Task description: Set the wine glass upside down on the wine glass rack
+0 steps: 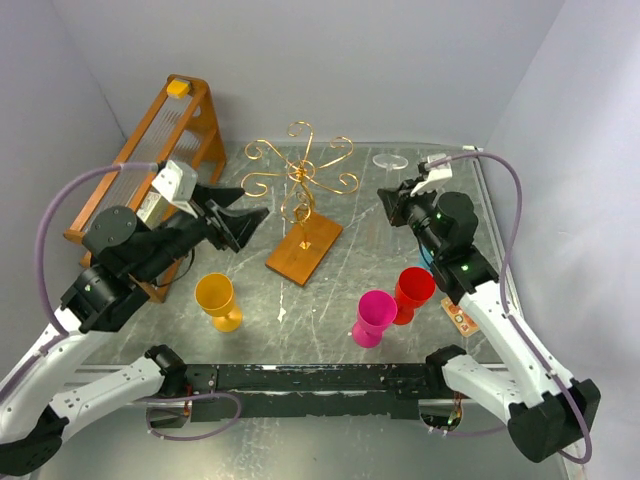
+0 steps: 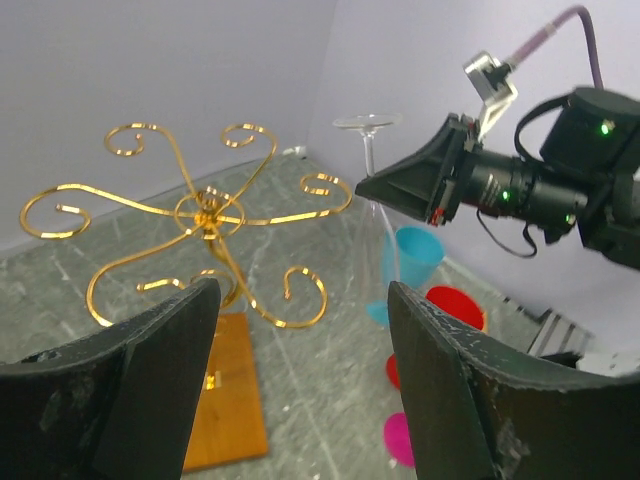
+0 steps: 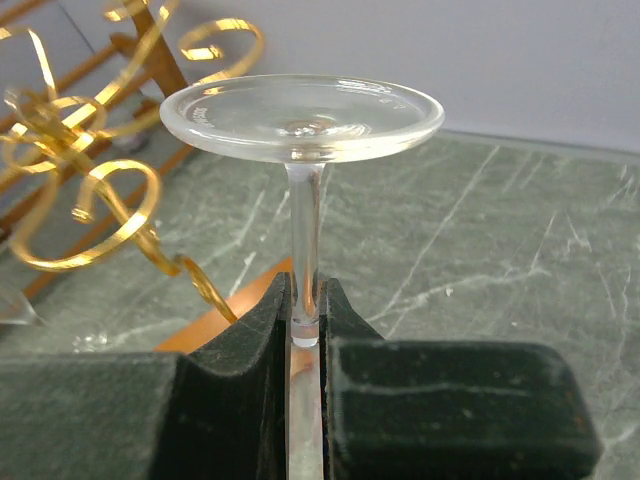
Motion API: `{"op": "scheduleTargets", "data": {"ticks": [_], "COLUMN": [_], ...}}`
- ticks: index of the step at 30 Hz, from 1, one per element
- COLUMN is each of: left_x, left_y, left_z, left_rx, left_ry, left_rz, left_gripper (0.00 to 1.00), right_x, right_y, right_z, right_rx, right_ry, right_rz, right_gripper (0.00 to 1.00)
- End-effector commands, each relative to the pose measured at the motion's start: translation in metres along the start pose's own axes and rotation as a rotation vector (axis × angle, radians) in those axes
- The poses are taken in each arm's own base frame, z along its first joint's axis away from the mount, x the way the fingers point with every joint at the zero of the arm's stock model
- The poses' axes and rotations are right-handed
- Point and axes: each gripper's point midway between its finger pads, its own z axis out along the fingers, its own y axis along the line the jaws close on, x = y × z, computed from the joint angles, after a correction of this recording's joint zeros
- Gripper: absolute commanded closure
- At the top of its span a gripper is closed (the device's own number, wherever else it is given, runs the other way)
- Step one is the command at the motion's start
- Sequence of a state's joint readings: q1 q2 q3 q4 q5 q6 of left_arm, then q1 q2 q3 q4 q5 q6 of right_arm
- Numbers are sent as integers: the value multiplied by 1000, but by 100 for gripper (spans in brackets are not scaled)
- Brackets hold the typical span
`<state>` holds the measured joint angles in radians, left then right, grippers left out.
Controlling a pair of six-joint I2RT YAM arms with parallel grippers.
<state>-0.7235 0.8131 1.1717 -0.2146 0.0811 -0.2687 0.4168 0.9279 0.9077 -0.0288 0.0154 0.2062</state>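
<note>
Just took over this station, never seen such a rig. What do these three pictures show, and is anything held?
These are two robot arms bolted to the near edge of a grey-green marbled tabletop. The overhead picture looks down from behind them: left arm, right arm. The other two come from a camera on each wrist. On the table stand a gold wire rack with curly arms on a brown wooden base, an orange-brown slatted wooden frame, a yellow goblet, a pink cup and a red cup. The right arm's jaws are shut on the stem of a clear wine glass, held foot up, right of the rack. The left arm's jaws are open and empty.
</note>
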Motion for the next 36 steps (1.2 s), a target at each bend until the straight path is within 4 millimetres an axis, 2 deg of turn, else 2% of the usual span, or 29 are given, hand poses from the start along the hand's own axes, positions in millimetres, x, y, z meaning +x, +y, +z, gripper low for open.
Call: {"op": "scheduleTargets", "data": {"ticks": [1, 5, 13, 21, 29, 36], "left_x": [0, 1, 5, 11, 14, 14], "left_y": [-5, 5, 20, 20, 18, 16], "left_z": [-11, -18, -18, -16, -11, -9], "left_rx": [64, 20, -53, -46, -32, -26], "left_ry": [-58, -90, -128, -126, -101, -98], "left_rz": [146, 173, 194, 185, 165, 158], "left_gripper": [21, 22, 24, 24, 24, 24], "right_x": [-24, -13, -4, 5, 9, 9], "right_y": [2, -8, 12, 25, 44, 51], "right_z": [10, 21, 30, 42, 41, 47], "right_rx": [-109, -164, -340, -450, -583, -651], "right_ry": [-141, -142, -188, -176, -171, -167], "right_rz": [-36, -11, -22, -39, -49, -28], "right_gripper": [100, 100, 100, 100, 100, 100]}}
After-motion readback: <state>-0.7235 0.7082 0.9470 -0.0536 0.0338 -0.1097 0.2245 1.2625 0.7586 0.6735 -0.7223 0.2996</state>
